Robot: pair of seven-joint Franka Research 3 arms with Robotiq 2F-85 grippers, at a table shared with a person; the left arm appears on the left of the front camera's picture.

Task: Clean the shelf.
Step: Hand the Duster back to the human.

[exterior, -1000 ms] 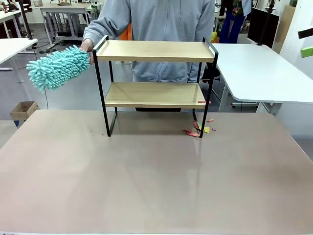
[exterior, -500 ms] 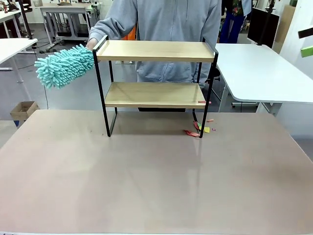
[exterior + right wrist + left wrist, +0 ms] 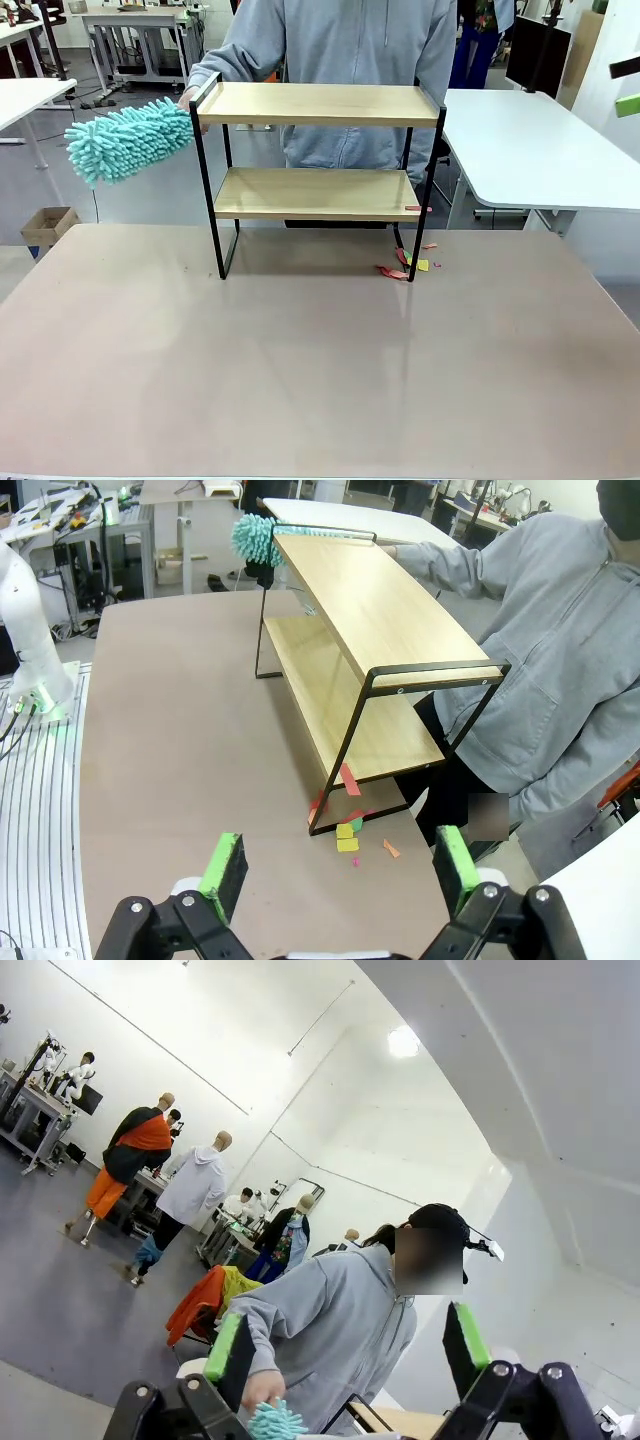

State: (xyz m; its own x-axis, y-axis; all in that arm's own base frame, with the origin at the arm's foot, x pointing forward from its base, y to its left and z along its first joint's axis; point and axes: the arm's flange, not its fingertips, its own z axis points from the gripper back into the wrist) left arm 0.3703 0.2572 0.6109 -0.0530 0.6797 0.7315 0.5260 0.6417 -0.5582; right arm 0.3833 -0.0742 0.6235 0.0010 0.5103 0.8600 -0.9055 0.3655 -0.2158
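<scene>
Shelf at the far middle of the table, duster at its left end.
The shelf [image 3: 318, 150] stands on the table [image 3: 300, 370]; a person's hand [image 3: 190, 97] holds a teal duster [image 3: 125, 140] beside its top board. Paper scraps [image 3: 405, 265] lie by its right legs. Both grippers' jaws are released: left gripper [image 3: 350, 1345], right gripper [image 3: 335, 868].

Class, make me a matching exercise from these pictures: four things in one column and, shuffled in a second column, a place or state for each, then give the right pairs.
Things:
1. duster
2. shelf
3. paper scraps
4. right gripper

Places or states:
A. lying on the table by a shelf leg
B. open, with nothing between the fingers
C. standing on the table in front of the person
D. held in the person's hand at one end of the top board

Pairs: 1-D, 2-C, 3-A, 4-B
</scene>
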